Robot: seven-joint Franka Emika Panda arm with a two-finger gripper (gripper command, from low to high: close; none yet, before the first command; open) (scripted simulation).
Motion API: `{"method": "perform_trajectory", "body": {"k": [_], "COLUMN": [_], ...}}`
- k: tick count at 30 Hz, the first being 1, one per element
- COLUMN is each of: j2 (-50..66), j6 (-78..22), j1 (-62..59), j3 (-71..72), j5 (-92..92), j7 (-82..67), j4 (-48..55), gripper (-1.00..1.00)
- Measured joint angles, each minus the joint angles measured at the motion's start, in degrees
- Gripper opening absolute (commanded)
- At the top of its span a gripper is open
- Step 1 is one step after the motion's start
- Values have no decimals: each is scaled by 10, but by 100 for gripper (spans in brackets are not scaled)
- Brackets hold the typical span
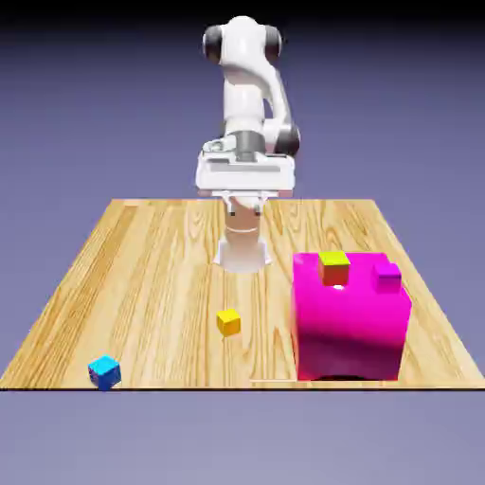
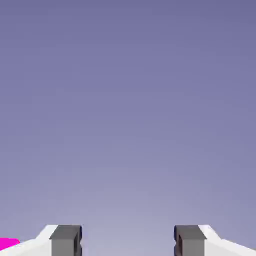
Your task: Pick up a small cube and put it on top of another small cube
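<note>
Two small cubes matter here, and neither is anywhere near the fingers. Starting at the near edge of the table [image 1: 142, 284]: a blue cube [image 1: 104, 371] sits at the front corner on the exterior view's left, not part of the job. A bit farther in, roughly mid-table, is the yellow cube [image 1: 228, 322], tiny, plain yellow on top with orange-ish shaded sides, sitting flat on the wood with open space all around it. To the exterior view's right of it stands the big magenta block [image 1: 350, 317], and on top of that, toward its back edge, is the lime-topped cube [image 1: 333, 267] with orange sides, plus a small magenta cube [image 1: 386, 275] beside it.

Farthest back is the arm, with the gripper [image 2: 127, 242] held high near the base. Its fingers are spread wide with nothing between them; the hand view shows only backdrop and a sliver of magenta at the bottom left.

So the key relation: the yellow cube lies well forward of and below the hand, toward the camera. It's a cube, so there's no long axis to line up, and I'd guess the hand needs to tip down and reach out.
</note>
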Motion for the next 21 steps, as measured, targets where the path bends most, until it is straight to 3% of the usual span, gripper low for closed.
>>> {"method": "perform_trajectory", "body": {"k": [19, 21], "j2": [394, 415], "j6": [-370, -347], "j1": [-310, -308], "j3": [146, 149], "j5": [244, 251], "j7": [252, 247], "j4": [108, 107], "gripper": [0, 0]}}
